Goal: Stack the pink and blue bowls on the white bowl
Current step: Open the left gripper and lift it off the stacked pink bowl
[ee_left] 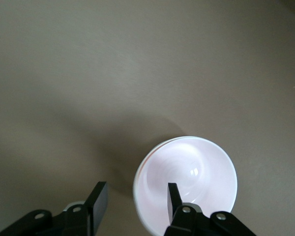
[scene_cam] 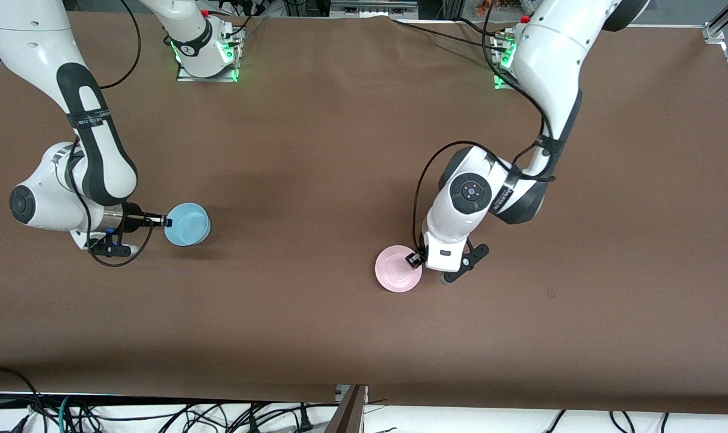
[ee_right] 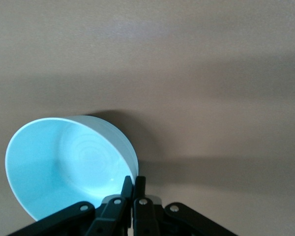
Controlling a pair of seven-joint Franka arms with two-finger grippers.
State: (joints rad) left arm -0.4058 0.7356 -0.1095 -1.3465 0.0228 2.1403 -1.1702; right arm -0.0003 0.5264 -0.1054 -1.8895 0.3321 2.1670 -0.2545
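The pale pink bowl (scene_cam: 397,270) sits upright on the brown table (scene_cam: 351,150), near its middle. My left gripper (scene_cam: 416,260) is open and is above the bowl, clear of its rim. A thin second pale rim (ee_left: 157,146) shows just under the pink rim; I cannot tell whether it is the white bowl, which shows nowhere else. My right gripper (scene_cam: 164,221) is shut on the rim of the sky-blue bowl (scene_cam: 188,224) and holds it tilted over the table toward the right arm's end. The blue bowl (ee_right: 64,162) and the right gripper (ee_right: 133,181) also show in the right wrist view.
The arm bases (scene_cam: 206,54) stand along the table's edge farthest from the front camera. Cables (scene_cam: 159,415) and a dark post (scene_cam: 348,412) lie past the table's nearest edge. Bare brown table lies between the two bowls.
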